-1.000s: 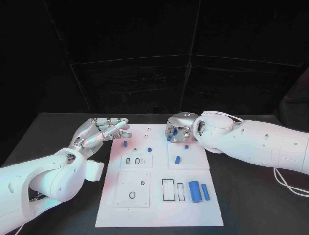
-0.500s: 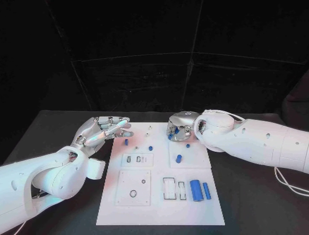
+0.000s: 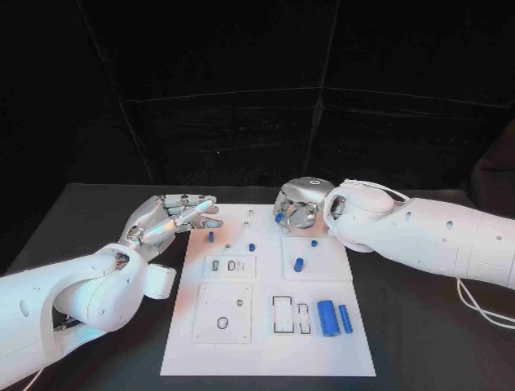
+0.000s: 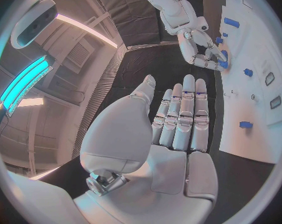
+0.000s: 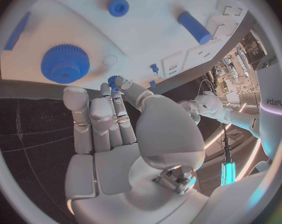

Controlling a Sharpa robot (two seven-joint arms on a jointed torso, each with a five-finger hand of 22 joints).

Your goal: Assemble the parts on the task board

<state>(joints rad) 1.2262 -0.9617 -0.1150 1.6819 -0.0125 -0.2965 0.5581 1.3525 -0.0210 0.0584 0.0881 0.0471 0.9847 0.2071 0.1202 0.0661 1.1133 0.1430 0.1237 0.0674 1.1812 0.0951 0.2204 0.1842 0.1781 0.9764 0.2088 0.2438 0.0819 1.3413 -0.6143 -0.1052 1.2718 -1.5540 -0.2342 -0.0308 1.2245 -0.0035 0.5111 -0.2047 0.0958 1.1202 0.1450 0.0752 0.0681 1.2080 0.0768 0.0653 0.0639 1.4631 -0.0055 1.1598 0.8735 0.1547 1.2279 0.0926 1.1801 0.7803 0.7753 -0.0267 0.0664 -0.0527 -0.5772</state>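
While the white board [image 3: 270,326] lies flat on the black table [image 3: 422,326], its long side running away from the robot, the right hand [image 3: 295,209] hovers over its far edge and pinches a small blue gear [image 5: 113,80] between thumb and fingertip. The right wrist view shows the toothed rim; from above it is just a blue speck. The left hand [image 3: 169,217] hangs beside the board's far left corner, fingers straight, close together, holding nothing. Two blue cylinders [image 3: 332,317] lie lengthwise near the front. Dark curtains behind.
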